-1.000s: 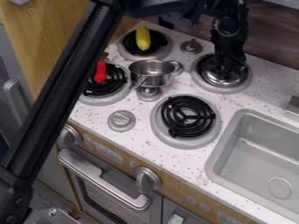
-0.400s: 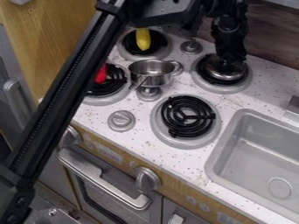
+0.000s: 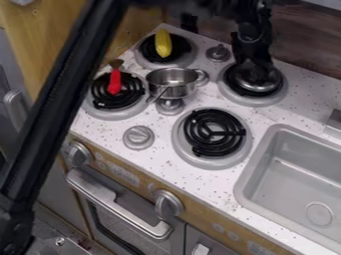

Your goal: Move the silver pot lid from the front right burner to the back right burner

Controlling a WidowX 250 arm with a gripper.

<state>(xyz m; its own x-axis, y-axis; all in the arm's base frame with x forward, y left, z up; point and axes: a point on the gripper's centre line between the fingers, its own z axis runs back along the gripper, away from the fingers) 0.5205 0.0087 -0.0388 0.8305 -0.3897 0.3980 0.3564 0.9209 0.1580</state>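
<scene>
The lid [image 3: 261, 85], silver and domed, lies on the upper right burner [image 3: 283, 94] of a toy kitchen stovetop as the black gripper [image 3: 255, 68] hangs down at its top; whether the gripper is clamped on it or released cannot be told from this angle. A metal pot [image 3: 174, 89] stands amid the four burners, its long handle turned away from the lid. Yellow corn [image 3: 162, 43] lies on the top burner [image 3: 188, 57], and a red-handled brush [image 3: 114, 82] rests on the left one, bristles pointing away from the oven front. The lower burner [image 3: 214, 132] shows its black coil beside the gray sink [image 3: 249, 174], set into a speckled white counter [image 3: 170, 159].
</scene>
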